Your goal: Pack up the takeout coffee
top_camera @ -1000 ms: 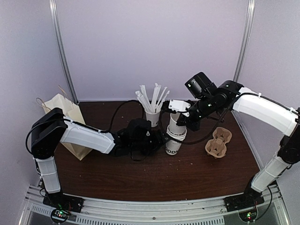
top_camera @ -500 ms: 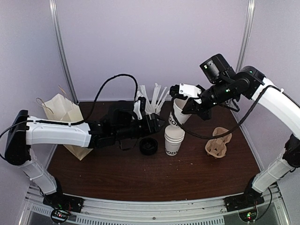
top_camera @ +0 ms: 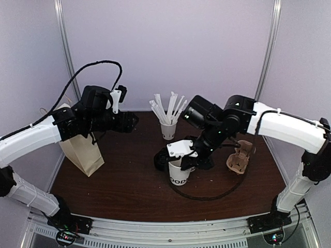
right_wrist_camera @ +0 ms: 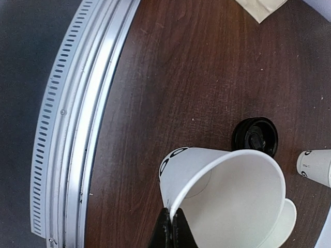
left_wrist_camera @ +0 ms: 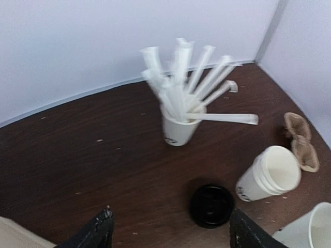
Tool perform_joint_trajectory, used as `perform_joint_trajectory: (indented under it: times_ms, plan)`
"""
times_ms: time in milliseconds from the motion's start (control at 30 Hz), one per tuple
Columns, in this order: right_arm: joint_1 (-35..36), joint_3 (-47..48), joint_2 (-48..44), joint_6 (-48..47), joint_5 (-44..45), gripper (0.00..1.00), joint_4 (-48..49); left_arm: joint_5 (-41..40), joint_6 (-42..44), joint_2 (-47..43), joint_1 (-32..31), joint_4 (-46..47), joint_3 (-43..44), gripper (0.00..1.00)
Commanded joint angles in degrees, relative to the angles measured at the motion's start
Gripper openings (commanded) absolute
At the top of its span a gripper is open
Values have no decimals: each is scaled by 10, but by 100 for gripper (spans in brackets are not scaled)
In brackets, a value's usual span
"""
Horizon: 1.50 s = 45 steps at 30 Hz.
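Matt paper cup [right_wrist_camera: 187, 159], plastic lid [right_wrist_camera: 254, 136]

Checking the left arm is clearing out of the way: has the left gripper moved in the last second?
Yes. The left gripper has pulled back leftward, away from the straw cup toward the paper bag.

Straw-filled cup [top_camera: 167, 130], paper bag [top_camera: 83, 155], cardboard carrier [top_camera: 240, 157], stacked cups [left_wrist_camera: 269, 178]
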Motion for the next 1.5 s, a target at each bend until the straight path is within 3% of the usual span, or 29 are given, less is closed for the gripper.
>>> perform_joint_trajectory:
  times_ms: [0, 100, 300, 433, 567, 767, 1000, 1200, 1467]
  plan:
    - [13, -10, 61, 30, 69, 0, 73, 6, 82, 21, 95, -83, 41, 78]
    - [18, -10, 88, 36, 79, 0, 94, -34, 112, 27, 103, -86, 41, 78]
    - [22, -10, 120, 44, 83, 0, 101, 42, 124, -6, 120, -25, -8, 78]
    - [22, 0, 118, 40, 71, 21, 79, 40, 131, -26, 126, -9, -32, 78]
    - [20, 23, 86, 20, 49, 30, 40, 52, 134, -29, 129, -2, -38, 78]
    - [-43, 103, 66, 48, 87, 22, 18, 69, 137, -31, 131, 1, -40, 77]
    - [-135, 101, 78, 101, 176, 9, 30, 103, 153, -55, 131, 11, -62, 74]
    - [-181, 74, 96, 134, 180, 13, 38, 110, 157, -56, 131, 12, -67, 72]
    - [-201, 78, 129, 165, 95, 21, 24, 122, 149, -45, 131, 13, -66, 72]
